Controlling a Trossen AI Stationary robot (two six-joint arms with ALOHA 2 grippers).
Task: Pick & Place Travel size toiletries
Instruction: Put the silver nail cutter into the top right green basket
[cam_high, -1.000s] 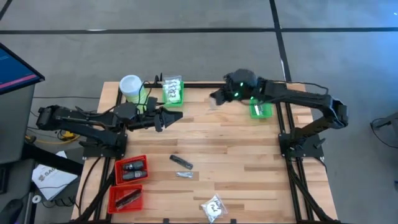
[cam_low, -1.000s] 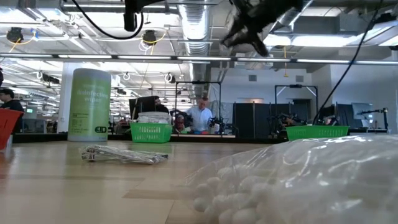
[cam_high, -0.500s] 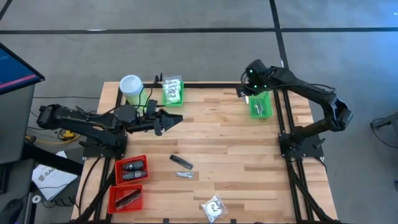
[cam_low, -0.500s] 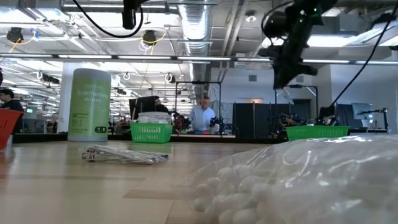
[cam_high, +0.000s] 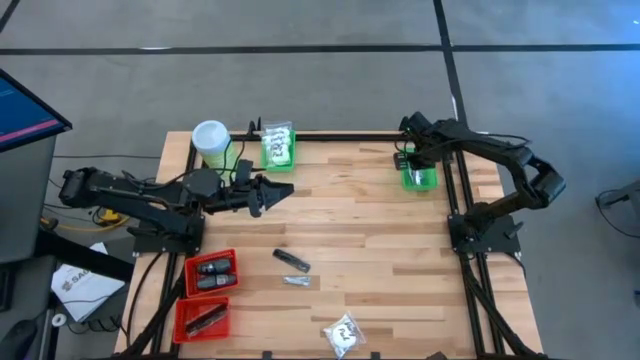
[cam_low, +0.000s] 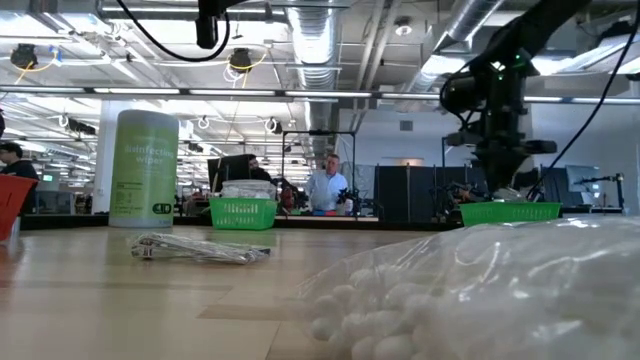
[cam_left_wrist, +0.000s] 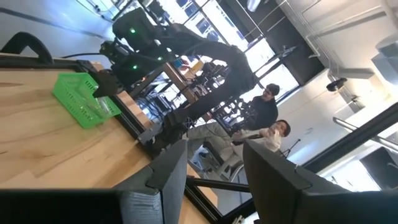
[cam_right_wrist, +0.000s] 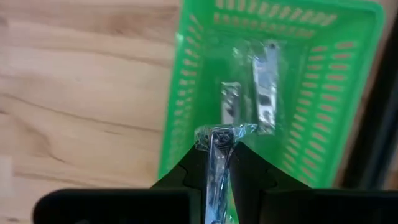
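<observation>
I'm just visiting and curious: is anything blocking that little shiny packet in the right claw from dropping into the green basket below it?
Nothing visible does. The right gripper holds the silvery sachet directly over the open green basket. Two similar sachets lie on its floor, with room left.

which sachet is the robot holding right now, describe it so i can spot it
Go to the green basket at the table's far right corner, where the right gripper hangs above it. The held one is the slim silvery sachet pinched between the fingers; two like it lie loose on the basket floor.
</observation>
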